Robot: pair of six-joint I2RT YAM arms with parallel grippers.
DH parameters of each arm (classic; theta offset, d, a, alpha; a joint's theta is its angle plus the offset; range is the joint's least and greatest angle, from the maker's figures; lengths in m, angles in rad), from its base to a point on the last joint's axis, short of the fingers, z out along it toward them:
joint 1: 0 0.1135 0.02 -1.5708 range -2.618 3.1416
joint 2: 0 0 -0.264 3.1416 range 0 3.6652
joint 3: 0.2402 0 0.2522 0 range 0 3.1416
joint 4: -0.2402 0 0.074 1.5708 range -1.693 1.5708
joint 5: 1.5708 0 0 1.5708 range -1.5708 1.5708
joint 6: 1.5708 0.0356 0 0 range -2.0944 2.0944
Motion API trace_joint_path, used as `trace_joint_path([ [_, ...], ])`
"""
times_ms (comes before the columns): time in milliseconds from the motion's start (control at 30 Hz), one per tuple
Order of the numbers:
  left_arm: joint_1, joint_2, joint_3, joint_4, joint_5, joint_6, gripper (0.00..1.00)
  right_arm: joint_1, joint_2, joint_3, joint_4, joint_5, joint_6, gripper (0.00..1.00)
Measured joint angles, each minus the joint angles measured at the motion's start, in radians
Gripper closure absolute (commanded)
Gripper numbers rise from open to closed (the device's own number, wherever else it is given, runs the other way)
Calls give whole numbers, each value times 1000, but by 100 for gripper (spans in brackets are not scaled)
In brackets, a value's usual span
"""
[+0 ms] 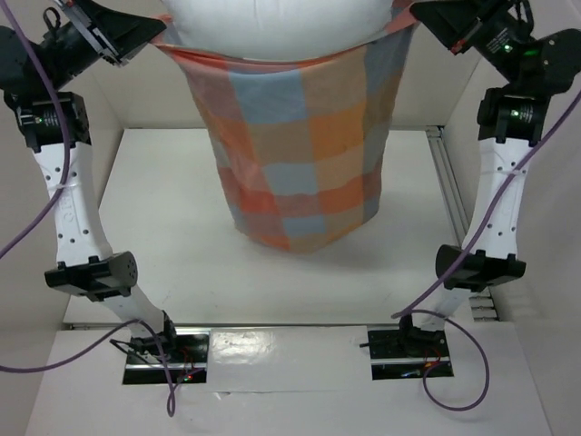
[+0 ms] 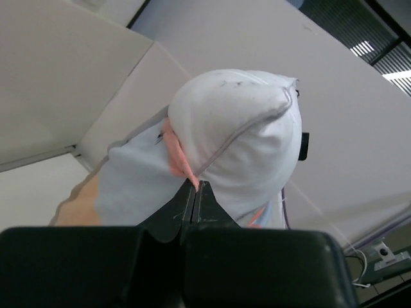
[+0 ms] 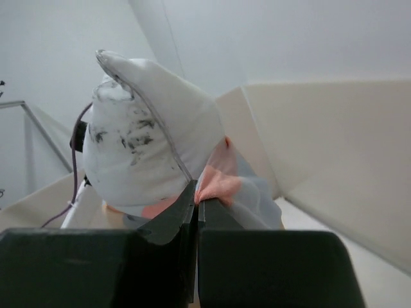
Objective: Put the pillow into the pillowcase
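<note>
Underneath everything, a flat white tabletop (image 1: 163, 236), boxed in by pale panels (image 1: 427, 91) at the far side, left and right. Hanging above its middle, a thin cloth pillowcase in large orange, grey-blue and cream checks (image 1: 300, 154), mouth upward and stretched wide between left and right, closed bottom sagging low toward the near side; contact with the surface not clear. Seated in that mouth, a large plain white puffy pillow (image 1: 272, 27), lower part down inside the sack, upper bulge above the rim and cut off by the far edge of the overhead view; grey piped seam and dark smudges on one end, seen from the right wrist. Raised at the left, the white-and-black left arm (image 1: 68, 200), reaching up and inward; mirrored at the right, the right arm (image 1: 495, 200). At the left corner of the rim, the left gripper (image 2: 196, 186), jaws pressed together on a pinch of orange pillowcase edge, pillow bulging just beyond the fingertips. At the right corner, the right gripper (image 3: 196, 192), jaws likewise clamped on the checked cloth's rim, pillow just behind. Trailing from each arm toward the near edge, a thin purple cable (image 1: 486, 368).
</note>
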Motion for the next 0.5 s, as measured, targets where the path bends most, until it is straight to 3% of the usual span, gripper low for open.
trace_joint_path([
  [167,51,-56,44,80,2,-51,100,-23,-164,-57,93,45,22,100],
  [367,-15,-204,-150,74,-42,55,100,21,-308,-270,125,53,-64,100],
  [500,-73,-53,47,-16,-35,107,100,26,-66,44,55,40,-56,100],
])
